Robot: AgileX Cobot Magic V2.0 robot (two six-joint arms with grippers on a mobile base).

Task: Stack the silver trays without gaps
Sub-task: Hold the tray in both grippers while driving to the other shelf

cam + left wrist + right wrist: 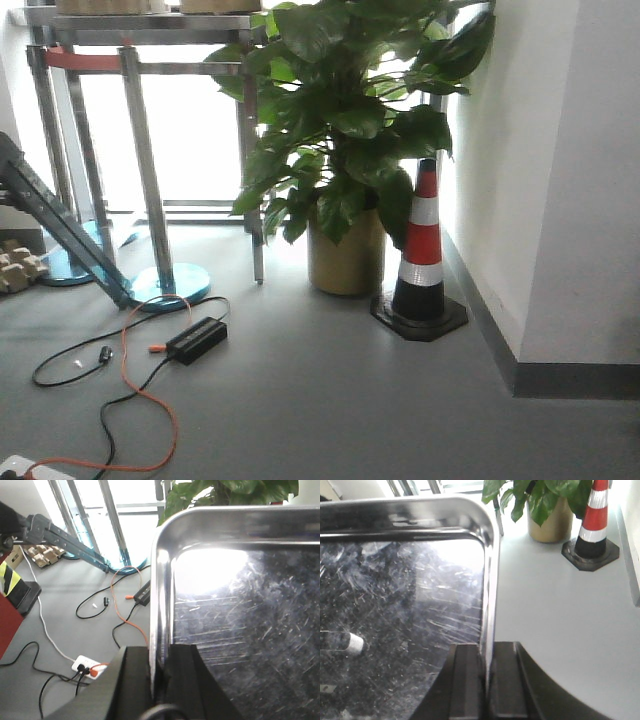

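Between the two wrists, one silver tray (240, 630) is carried by its opposite side rims, hollow side up, its scratched base throwing back a bright window glare near the far-left corner. The left pincer (159, 677) is closed narrow on the left rolled rim, with one finger outside the wall and one inside. The right pincer (487, 677) is clamped the same way on the right rim. Judgement: opposed grips on opposite rims keep the tray level and stop it swinging. A gapless nest calls for that, since a tilted tray would catch on the rim below.

No bench appears in any view, so the tray's position cannot be referred to bench edges or corners. Both wrist views show grey floor (555, 605) well beneath the rims, so the tray hangs in the air, resting on nothing visible. No second tray is seen, and whether one lies under the held tray cannot be told.

Surroundings: beyond the tray's far-right corner stand a potted plant (540, 505) and a traffic cone (592, 525), near the wall. Beyond the left rim an orange cable (135, 628) and a power strip (85, 666) lie on the floor. The front view shows neither arm nor tray.

Risk noted: the thin polished rim offers little purchase, and uneven lowering may cock the tray and leave a gap.
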